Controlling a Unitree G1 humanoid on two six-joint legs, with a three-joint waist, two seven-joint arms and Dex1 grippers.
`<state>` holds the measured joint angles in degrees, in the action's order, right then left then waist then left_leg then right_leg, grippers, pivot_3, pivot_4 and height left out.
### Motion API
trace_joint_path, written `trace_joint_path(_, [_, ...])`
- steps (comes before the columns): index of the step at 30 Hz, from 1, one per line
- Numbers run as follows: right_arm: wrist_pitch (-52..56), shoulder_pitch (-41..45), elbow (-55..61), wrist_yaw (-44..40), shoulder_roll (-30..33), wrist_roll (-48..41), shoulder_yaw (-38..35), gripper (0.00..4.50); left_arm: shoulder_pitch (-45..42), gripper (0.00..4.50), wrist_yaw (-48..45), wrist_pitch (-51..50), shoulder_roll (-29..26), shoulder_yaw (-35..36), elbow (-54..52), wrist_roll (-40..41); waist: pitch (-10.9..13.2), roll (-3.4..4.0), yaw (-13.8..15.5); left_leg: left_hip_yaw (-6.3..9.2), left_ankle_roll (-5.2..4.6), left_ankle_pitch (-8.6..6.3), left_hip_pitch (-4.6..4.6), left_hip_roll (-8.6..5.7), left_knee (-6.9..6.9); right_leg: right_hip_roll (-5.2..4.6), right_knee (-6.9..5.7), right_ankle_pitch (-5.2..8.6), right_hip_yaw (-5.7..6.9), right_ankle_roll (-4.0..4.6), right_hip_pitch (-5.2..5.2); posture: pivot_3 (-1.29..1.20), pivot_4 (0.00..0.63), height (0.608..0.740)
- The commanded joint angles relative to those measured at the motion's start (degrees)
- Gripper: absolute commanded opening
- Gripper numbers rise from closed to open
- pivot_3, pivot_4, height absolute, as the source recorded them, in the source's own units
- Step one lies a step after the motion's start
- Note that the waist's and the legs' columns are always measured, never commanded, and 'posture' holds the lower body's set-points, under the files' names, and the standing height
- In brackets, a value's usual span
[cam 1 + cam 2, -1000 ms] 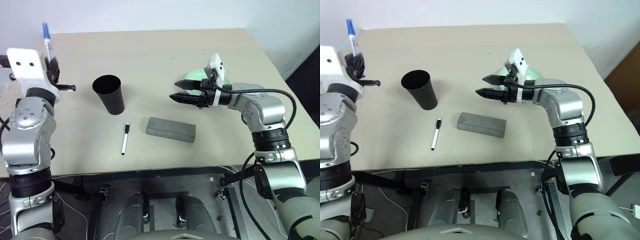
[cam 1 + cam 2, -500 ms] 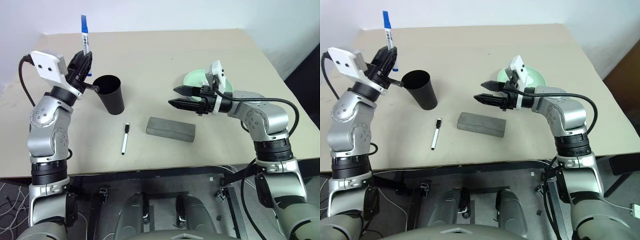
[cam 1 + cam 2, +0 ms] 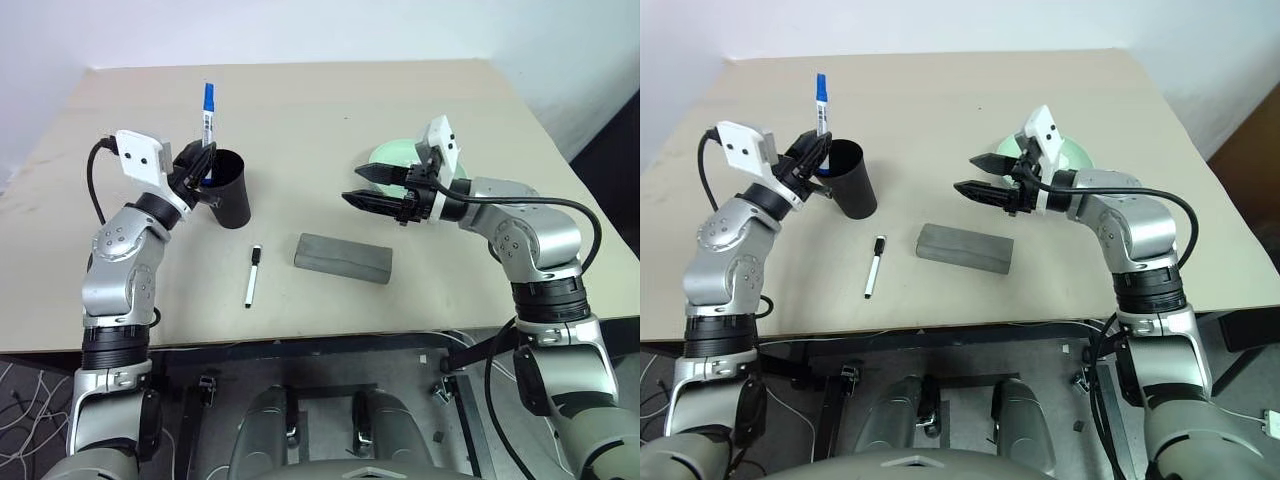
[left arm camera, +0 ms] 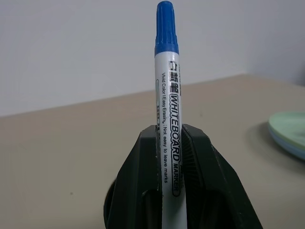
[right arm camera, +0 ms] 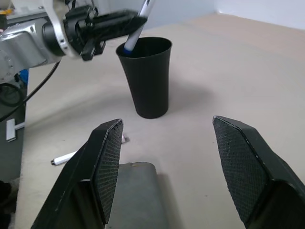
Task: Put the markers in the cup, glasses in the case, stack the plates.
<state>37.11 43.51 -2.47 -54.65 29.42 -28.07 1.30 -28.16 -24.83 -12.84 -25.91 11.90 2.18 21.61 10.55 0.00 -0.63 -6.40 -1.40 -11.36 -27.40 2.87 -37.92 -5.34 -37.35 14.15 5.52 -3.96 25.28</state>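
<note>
the left pincer [image 3: 197, 167], clamped on the blue-capped marker [image 3: 207, 112], has swung over to the cup [image 3: 228, 187], ready to drop it, while the right pincer [image 3: 378, 187] waits apart.

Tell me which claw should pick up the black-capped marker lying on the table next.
Probably the right claw: it is open and empty over the table, past the case from the black-capped marker. The left claw is shut on the blue-capped marker at the cup.
</note>
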Motion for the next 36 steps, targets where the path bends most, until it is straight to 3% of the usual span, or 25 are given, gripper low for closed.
trace_joint_path(1, [-1.2, 1.4, 0.7, 0.3, 1.0, 0.1, -1.7, 3.19, 0.8, 0.29, -0.3, 0.8, -0.3, -0.4, -1.5, -1.4, 0.0, 0.00, 0.0, 0.00, 0.00, 0.00, 0.00, 0.00, 0.00, -0.01, 0.00, 0.00, 0.00, 0.00, 0.00, 0.00, 0.150, 0.701])
trace_joint_path(36, [-3.4, -0.2, 1.3, 1.0, 1.5, 3.2, -0.7, 3.19, -1.1, 0.29, 2.9, 6.9, 3.6, -0.8, 6.3, -6.1, 0.0, 0.01, 0.1, 0.01, -0.01, 0.01, 0.04, -0.01, -0.09, -0.12, -0.10, -0.02, 0.00, 0.03, -0.04, 0.00, 0.150, 0.701])
